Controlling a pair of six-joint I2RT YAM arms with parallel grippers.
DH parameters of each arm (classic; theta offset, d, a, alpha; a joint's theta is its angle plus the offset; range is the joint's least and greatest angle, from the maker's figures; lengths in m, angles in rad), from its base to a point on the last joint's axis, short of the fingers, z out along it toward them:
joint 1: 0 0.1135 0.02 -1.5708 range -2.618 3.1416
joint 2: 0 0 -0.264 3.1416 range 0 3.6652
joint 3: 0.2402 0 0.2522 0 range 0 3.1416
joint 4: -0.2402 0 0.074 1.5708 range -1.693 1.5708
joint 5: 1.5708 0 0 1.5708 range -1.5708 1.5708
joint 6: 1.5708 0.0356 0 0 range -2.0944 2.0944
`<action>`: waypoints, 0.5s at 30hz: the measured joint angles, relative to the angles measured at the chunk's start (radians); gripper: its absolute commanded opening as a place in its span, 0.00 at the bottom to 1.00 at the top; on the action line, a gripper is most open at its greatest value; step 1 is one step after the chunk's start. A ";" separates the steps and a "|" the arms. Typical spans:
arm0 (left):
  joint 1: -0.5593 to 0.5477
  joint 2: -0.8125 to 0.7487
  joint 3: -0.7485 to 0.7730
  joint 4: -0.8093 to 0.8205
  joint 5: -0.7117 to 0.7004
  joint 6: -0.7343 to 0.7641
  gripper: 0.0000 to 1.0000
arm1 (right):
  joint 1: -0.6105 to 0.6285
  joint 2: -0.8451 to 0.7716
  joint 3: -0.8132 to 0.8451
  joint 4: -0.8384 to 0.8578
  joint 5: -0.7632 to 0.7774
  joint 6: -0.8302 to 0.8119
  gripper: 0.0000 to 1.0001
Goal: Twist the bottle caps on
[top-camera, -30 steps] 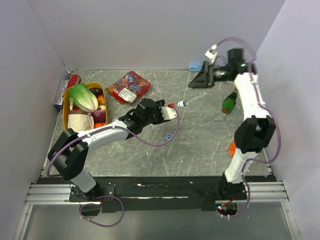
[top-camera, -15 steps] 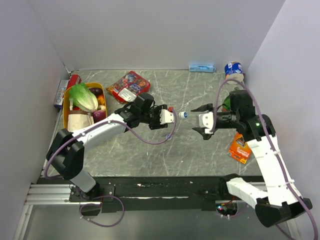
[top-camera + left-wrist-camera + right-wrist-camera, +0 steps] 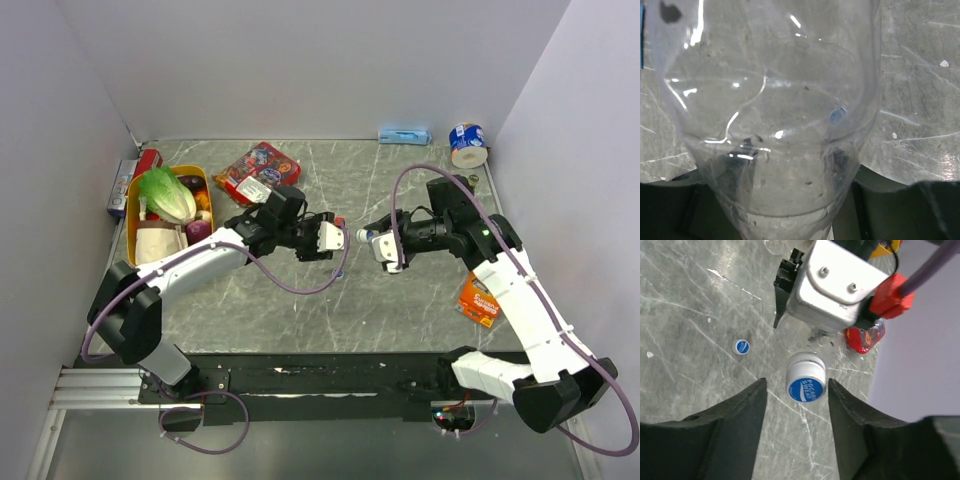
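Observation:
My left gripper (image 3: 325, 238) is shut on a clear bottle (image 3: 775, 110) and holds it lying level above the table, its neck toward the right arm. The bottle fills the left wrist view, with dark fingers (image 3: 670, 210) at its sides. A white-sided cap with a blue top (image 3: 806, 382) sits on the bottle's neck. My right gripper (image 3: 797, 390) is open, its fingers on either side of this cap without touching it; in the top view this gripper (image 3: 374, 241) faces the left one. A second blue cap (image 3: 741, 346) lies loose on the table. A second clear bottle shows in part on the table.
A yellow bin (image 3: 133, 205) with vegetables stands at the left. A red packet (image 3: 258, 172) lies at the back. A blue-and-white tin (image 3: 467, 143) stands in the back right corner. An orange packet (image 3: 480, 298) lies under the right arm. Walls close off three sides.
My right arm has swung from the back right corner to the table's middle, and its open fingers now flank the capped neck. My left gripper has stayed shut on the bottle.

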 measured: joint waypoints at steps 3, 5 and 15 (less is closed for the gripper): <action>0.000 -0.011 0.000 -0.001 0.002 0.000 0.01 | 0.009 0.014 0.001 0.005 0.002 -0.004 0.47; 0.000 -0.013 0.000 -0.002 0.001 0.002 0.01 | 0.013 0.024 0.004 0.010 0.003 -0.006 0.42; 0.003 -0.038 -0.058 0.113 -0.064 -0.075 0.01 | 0.035 0.109 0.101 0.055 0.064 0.365 0.13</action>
